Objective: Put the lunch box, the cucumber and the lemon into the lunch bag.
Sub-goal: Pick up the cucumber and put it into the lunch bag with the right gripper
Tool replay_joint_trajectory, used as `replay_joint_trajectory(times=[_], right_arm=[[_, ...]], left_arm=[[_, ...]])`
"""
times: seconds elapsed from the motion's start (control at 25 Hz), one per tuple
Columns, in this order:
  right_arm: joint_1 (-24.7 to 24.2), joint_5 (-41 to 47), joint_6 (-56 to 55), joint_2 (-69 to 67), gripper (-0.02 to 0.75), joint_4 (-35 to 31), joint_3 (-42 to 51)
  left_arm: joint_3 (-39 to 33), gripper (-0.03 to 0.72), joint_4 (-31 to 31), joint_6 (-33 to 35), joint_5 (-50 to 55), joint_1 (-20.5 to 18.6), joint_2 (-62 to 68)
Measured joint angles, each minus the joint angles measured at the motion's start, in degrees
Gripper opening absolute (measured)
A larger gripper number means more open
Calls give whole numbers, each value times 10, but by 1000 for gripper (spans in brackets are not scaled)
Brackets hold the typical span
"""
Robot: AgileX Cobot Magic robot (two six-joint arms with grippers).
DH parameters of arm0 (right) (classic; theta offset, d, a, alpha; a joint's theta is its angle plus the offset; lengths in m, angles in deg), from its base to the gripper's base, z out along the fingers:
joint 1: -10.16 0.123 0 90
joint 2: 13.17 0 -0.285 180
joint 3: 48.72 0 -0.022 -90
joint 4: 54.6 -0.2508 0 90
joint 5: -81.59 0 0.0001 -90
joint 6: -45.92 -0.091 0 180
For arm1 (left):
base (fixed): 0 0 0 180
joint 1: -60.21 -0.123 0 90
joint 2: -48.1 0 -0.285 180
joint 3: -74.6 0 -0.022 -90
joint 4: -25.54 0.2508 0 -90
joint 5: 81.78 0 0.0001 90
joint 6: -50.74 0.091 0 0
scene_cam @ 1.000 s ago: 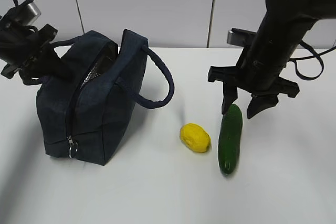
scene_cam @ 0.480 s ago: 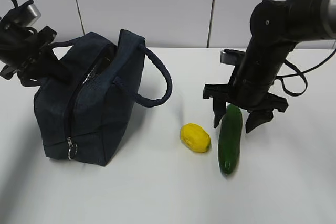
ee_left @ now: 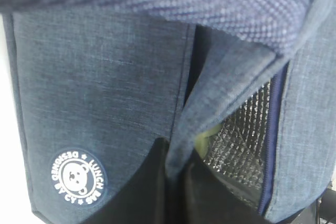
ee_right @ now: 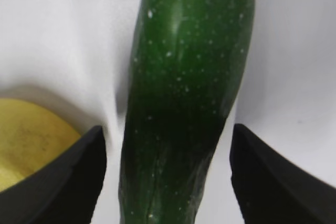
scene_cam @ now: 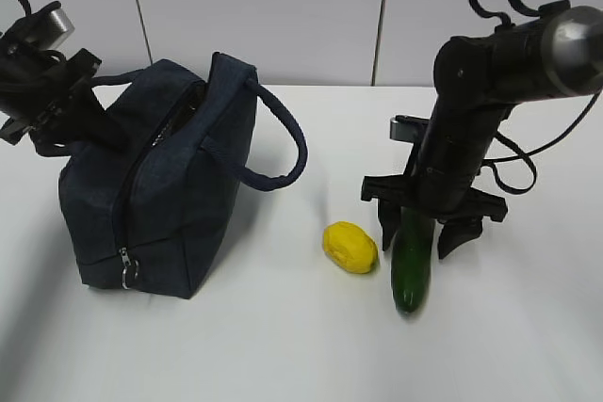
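Between open gripper [ee_right: 168, 182]: smooth speckled cucumber [ee_right: 189, 93].

Matt woven-cloth lunch bag [scene_cam: 160, 185] with foil-like quilted lining, glossy speckled cucumber [ee_right: 184, 98], dull-skinned lemon [scene_cam: 350, 247]

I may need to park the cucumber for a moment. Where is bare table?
Bare table runs along the near edge in front of the lunch bag, and between bag and lemon. Right of the right gripper is free too. It is crowded around the cucumber, with the lemon close beside it.
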Motion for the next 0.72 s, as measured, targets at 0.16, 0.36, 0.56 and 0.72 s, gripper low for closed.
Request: replay_joint_trajectory(times=[0.16, 0.36, 0.56, 0.72], right_arm=[[0, -17, 0, -1, 548, 0, 0], [0, -19, 0, -1, 548, -1, 0], [0, -19, 0, -1, 526, -1, 0], [0, -19, 0, -1, 465, -1, 0]], left_arm=[[0, -8, 0, 0, 0, 0, 0], [0, -8, 0, 0, 0, 0, 0], [0, -8, 0, 0, 1, 0, 0], [0, -8, 0, 0, 2, 0, 0]])
